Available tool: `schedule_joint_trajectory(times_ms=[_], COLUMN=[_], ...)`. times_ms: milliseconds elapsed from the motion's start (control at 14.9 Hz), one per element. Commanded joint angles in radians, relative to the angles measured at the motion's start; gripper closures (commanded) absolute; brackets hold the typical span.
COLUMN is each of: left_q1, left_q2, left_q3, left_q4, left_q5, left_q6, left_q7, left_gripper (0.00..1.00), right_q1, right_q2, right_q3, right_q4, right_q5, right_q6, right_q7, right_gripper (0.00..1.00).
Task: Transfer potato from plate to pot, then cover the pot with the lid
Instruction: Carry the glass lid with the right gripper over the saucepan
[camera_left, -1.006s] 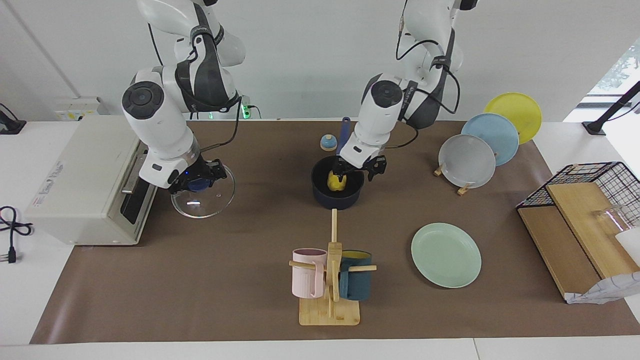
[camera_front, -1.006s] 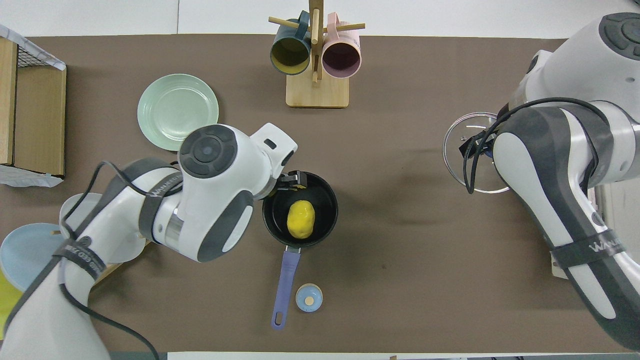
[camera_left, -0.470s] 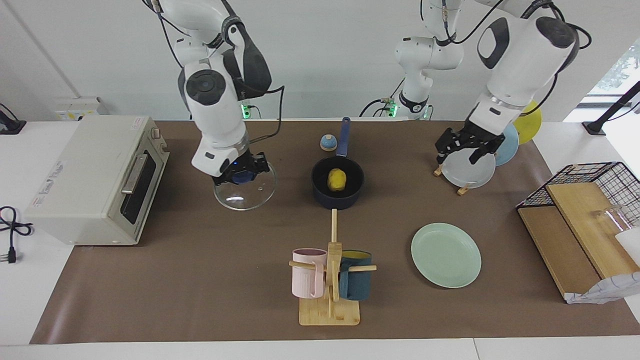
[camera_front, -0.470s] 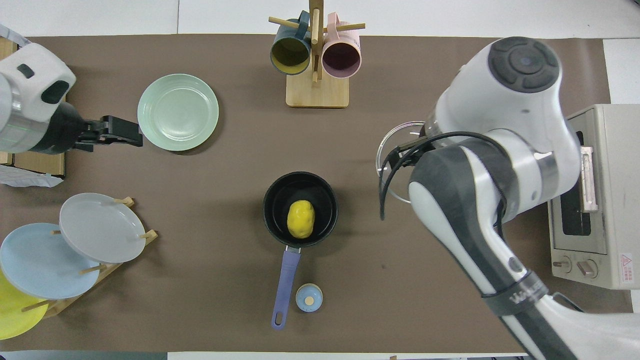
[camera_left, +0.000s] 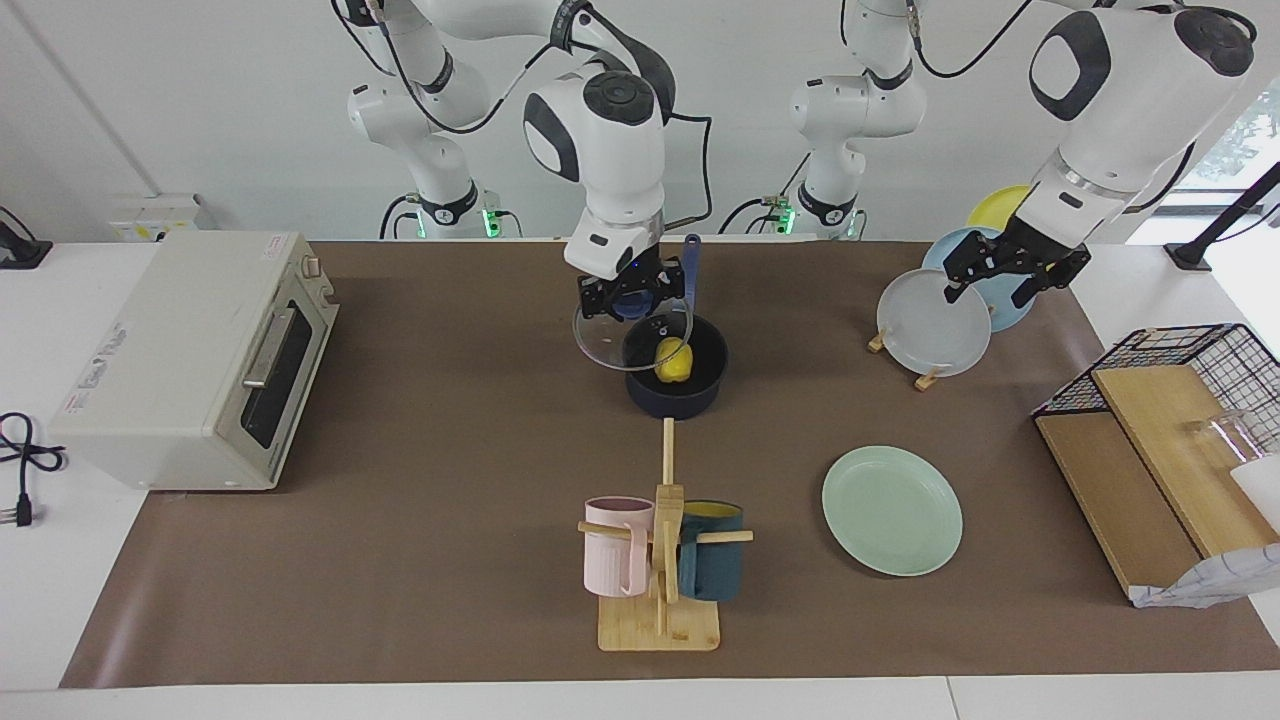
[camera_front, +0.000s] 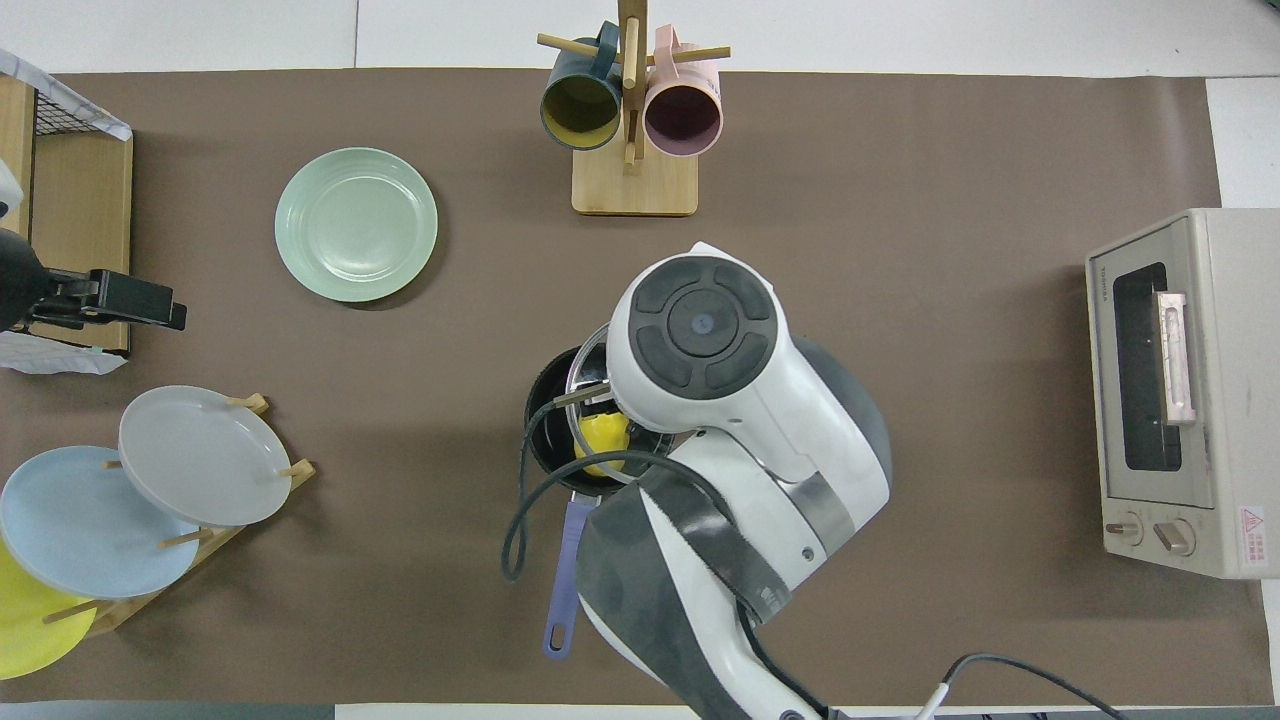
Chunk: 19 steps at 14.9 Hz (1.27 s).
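Got the glass lid (camera_left: 632, 335) pinched by its knob in my right gripper (camera_left: 630, 298), over the saucepan (camera_left: 676, 378) so it drops square onto the pan's rim; left gripper (camera_left: 1010, 268) spread, parked above the plate rack.

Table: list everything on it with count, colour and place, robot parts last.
potato: one, yellow, in the pot
pot: one, navy, mid-table
lid: one, clear glass, held over the pot
plate: one, mint, bare, toward the left arm's end
upright plates: three, grey-white, blue, yellow, on a rack
mugs: two, pink and teal, on a wooden stand
toaster oven: one, cream, right arm's end
wire basket: one, black, left arm's end
right gripper: jaws shut on the lid's knob
left gripper: jaws open, over the upright plates
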Motion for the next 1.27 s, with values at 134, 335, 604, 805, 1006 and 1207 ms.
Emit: schedule_joint_trajectory(times_ms=[134,335,604,805,1006,1207], left_q1=[0.009,0.011,0.038,0.038,0.063,0.067], left_q2=[-0.029,-0.019,-0.008,0.014,0.035,0.02], left_q3=[-0.015,-0.021,-0.047,-0.046,-0.069,-0.083], left_q4=[-0.004,0.004,0.007,0.024,0.065,0.059], left_q5=[0.048,0.069,0.069,0.071,0.072,0.082], left_q6=[-0.027,-0.021,-0.013,-0.007,-0.019,-0.012], left_q7=[0.012,0.006,0.006,0.005,0.005,0.003], left_gripper=[0.0,0.0,0.0,0.0,0.0,0.0], right_q1=[0.02,0.059,0.077,0.091,0.091,0.094], right_q2=[0.018,0.059,0.068,0.071,0.074,0.076], right_q3=[0.0,-0.001,-0.001,-0.001,-0.001,-0.001], right_q4=[-0.094,-0.106,-0.121,-0.135,-0.138,-0.149], right_q5=[-0.021,-0.023,-0.032,-0.053,-0.066,-0.075], right_q6=[0.144,0.193,0.209,0.218,0.227,0.243], right_q7=[0.032,0.067,0.096,0.099,0.099,0.102], right_gripper=[1.0,1.0,1.0,1.0,1.0,1.0])
